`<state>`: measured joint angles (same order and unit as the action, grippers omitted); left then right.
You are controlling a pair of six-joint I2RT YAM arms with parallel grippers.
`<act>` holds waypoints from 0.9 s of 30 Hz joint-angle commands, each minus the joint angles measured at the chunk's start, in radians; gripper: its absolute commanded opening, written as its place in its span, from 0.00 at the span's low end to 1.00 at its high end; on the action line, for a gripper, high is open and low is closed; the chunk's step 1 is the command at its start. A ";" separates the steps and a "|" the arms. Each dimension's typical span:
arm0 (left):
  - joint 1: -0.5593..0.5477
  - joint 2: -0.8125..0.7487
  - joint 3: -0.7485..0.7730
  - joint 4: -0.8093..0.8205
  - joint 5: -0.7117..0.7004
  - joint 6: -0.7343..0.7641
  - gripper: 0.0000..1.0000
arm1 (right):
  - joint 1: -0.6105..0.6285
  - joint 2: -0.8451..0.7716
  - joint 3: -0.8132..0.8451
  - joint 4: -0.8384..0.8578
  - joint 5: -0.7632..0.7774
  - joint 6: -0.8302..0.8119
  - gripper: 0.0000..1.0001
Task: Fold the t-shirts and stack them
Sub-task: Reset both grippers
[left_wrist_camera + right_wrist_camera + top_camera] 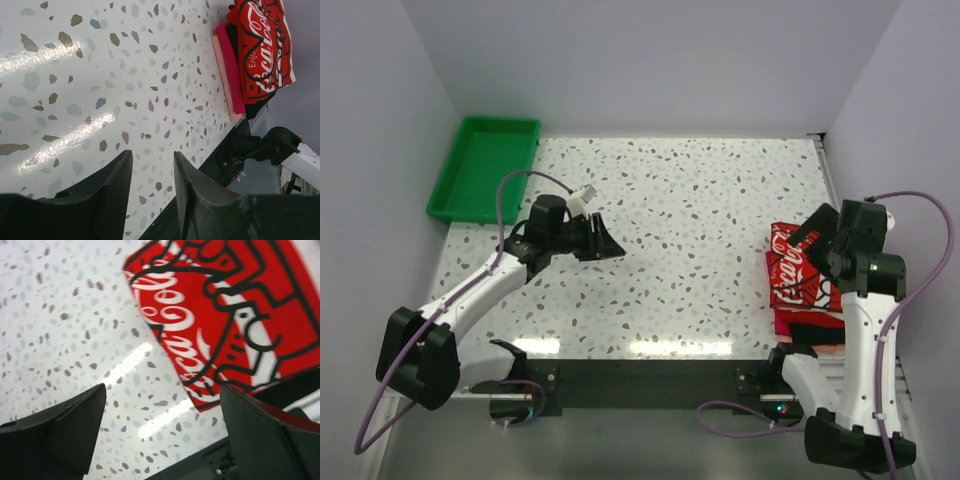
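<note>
A folded stack of t-shirts (pixel 798 290) lies at the table's right edge. The top one shows a red-and-white printed graphic (pixel 235 305). A plain pink shirt (pixel 229 65) and a black one (pixel 817 318) lie under it. The stack also shows in the left wrist view (pixel 262 45). My right gripper (pixel 812 228) hovers over the stack's far left corner, jaws wide open and empty (pixel 162 390). My left gripper (pixel 608 244) is over bare table at the left, far from the stack, open and empty (pixel 152 157).
A green plastic tray (pixel 480 165) stands at the far left corner, with nothing seen in it. The speckled tabletop (pixel 690 230) runs between the arms. White walls enclose the back and sides. A black mounting bar (pixel 650 375) runs along the near edge.
</note>
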<state>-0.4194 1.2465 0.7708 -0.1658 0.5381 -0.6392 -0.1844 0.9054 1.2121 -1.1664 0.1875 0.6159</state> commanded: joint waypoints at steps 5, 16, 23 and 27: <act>0.001 -0.125 0.031 -0.044 -0.118 0.079 0.45 | 0.369 -0.010 -0.085 0.280 -0.059 0.025 0.99; 0.005 -0.283 0.079 -0.208 -0.388 0.190 0.48 | 0.984 0.104 -0.193 0.540 0.224 0.081 0.99; 0.004 -0.389 0.042 -0.230 -0.477 0.210 0.50 | 0.984 0.017 -0.256 0.611 0.282 0.013 0.98; 0.004 -0.394 0.041 -0.238 -0.490 0.223 0.50 | 0.984 -0.017 -0.267 0.617 0.303 -0.008 0.99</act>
<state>-0.4191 0.8600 0.8043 -0.3897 0.0933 -0.4557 0.7982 0.9203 0.9493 -0.6189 0.4202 0.6392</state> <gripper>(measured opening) 0.497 0.986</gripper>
